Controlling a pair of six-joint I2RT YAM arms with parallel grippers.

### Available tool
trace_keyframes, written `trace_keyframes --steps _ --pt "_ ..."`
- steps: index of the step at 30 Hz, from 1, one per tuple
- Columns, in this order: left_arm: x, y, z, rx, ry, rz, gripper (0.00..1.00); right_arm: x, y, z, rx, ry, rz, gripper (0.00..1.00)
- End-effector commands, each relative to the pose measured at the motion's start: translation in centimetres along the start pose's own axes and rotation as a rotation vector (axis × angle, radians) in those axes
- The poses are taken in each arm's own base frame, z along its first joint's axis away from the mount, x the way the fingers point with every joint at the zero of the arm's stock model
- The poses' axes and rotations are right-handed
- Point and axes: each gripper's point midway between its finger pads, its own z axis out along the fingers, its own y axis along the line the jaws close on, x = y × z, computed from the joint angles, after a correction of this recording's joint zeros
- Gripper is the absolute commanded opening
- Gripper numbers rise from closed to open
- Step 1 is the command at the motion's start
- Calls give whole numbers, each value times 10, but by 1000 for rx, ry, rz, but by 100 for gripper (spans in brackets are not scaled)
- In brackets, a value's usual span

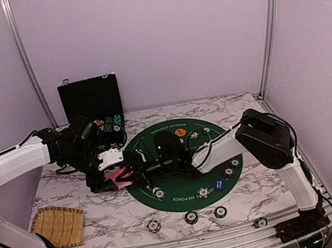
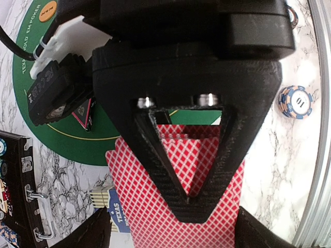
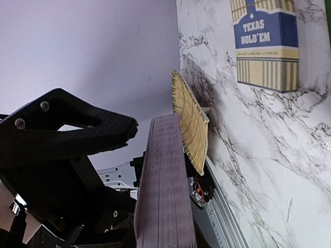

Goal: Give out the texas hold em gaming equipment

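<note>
Pinching the red-backed cards [image 2: 137,206] edge-on, right end effector [image 2: 199,206] closed, left end effector [image 2: 173,233] straddling them, grip unclear.

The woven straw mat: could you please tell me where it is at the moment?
In the top view, the woven straw mat lies at the table's near-left corner, beside the left arm.

A white marble desk [image 1: 107,227] carries a round green felt mat [image 1: 178,190] with poker lettering printed along its rim. A black case [image 1: 89,99] stands open at the back left, its lid upright. A woven straw mat [image 1: 58,225] lies at the near left corner. A striped card box [image 3: 265,44] lies flat on the marble.
</note>
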Motion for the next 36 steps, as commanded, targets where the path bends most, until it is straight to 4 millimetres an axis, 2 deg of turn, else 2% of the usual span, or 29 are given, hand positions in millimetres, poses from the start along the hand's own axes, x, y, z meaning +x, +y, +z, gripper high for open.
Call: trace_keyframes --steps 1,16,27,32,36 --pt "-3 -10 0 56 1 14 81 -2 22 6 -65 9 -53 0" --pt "8 -19 10 94 37 7 91 4 35 11 -101 30 -74 0" --pt "5 -20 8 96 21 23 69 4 31 10 -98 25 -67 0" --pt "6 -26 8 121 13 17 82 5 33 10 -102 29 -73 0" --pt "9 -26 9 117 24 22 88 6 35 10 -110 31 -76 0"
